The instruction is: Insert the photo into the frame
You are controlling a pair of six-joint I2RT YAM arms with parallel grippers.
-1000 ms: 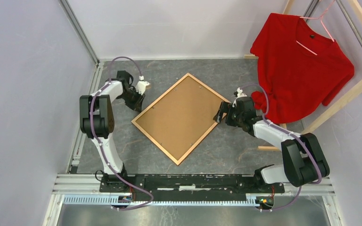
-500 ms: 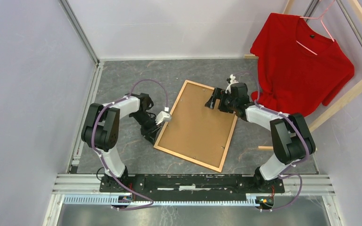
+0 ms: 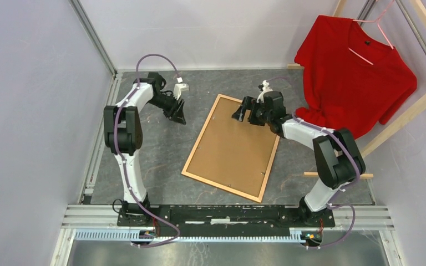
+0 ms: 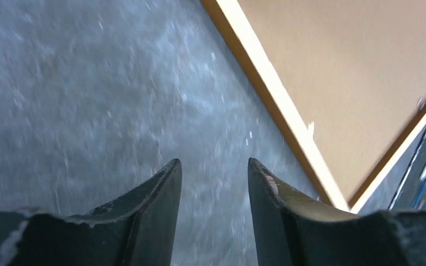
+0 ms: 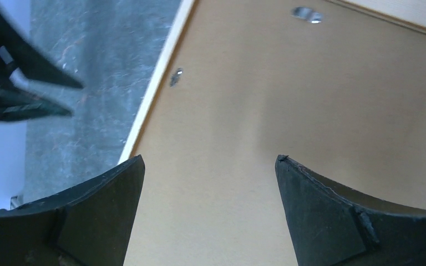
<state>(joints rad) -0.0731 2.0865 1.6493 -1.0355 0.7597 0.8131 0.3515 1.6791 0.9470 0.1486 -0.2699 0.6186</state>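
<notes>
Looking down, we see the frame [image 3: 200,134] lying flat, back up, on the grey table [image 3: 161,160] between our arms, its brown backing board [image 3: 236,147] showing. Our right gripper [image 3: 240,112] hangs over the board's far end, jaws spread wide and empty. Our left gripper [image 3: 180,117] sits over the table beside the frame's far-left rail, fingers parted, holding nothing.

One orange-brown wooden frame [image 3: 200,134] and one brown backing board [image 3: 233,147]. One red T-shirt [image 3: 355,77], one pink hanger [image 3: 385,36], one pale wooden clothes rack [image 3: 410,111]. Two robot arms, two grippers — left gripper [image 3: 180,117], right gripper [image 3: 238,114].
</notes>
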